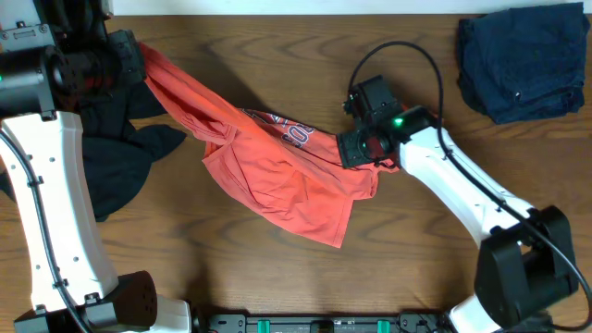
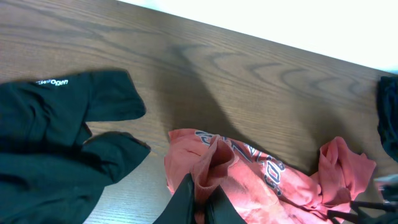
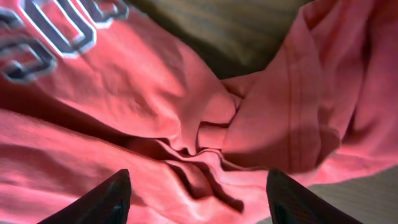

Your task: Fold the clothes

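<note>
The left gripper (image 2: 200, 202) is pinched shut on a bunched edge of the crumpled coral-red T-shirt with navy-and-white lettering (image 1: 277, 176), holding that end raised at the far left. The right gripper (image 3: 198, 180) hovers over the shirt's opposite side, jaws wide with nothing between them, only wrinkled cloth below. The shirt trails diagonally across the brown wooden table (image 1: 277, 55), its lifted end above a rumpled black cloth garment (image 1: 120, 166); a dark navy cloth bundle (image 1: 518, 60) lies well apart. This looks like the spreading-out step — next, the right gripper needs a hold on a hem or sleeve so both arms can draw the shirt flat.
</note>
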You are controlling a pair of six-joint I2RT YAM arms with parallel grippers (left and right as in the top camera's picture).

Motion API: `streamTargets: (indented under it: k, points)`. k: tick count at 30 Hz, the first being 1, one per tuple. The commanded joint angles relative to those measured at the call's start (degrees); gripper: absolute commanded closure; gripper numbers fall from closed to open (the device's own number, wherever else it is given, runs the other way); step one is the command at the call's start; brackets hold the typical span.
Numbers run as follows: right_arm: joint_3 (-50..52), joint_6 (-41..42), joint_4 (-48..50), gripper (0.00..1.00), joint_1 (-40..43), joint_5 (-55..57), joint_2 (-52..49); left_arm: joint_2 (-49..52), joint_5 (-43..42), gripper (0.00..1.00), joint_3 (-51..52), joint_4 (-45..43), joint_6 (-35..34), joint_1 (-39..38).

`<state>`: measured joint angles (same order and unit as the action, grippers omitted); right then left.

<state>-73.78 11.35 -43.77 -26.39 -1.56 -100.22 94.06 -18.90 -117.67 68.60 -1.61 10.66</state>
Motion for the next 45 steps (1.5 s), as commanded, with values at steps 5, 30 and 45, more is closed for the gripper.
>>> streamTargets:
  k: [5, 30, 45]
  points:
    - [-0.3, -17.5, 0.6, 0.25, 2.6, -0.1, -2.8, 0.2, 0.2, 0.94, 0.2, 0.0, 0.5, -0.1]
    - [-0.1, -22.7, -6.4, 0.99, 9.1, -6.8, -4.8, 0.2, 0.2, 0.94, 0.2, -0.1, 0.5, -0.1]
    - [-0.1, -3.3, -10.4, 0.99, 15.8, -0.5, 1.1, 0.2, 0.2, 0.94, 0.2, -0.1, 1.6, -0.1]
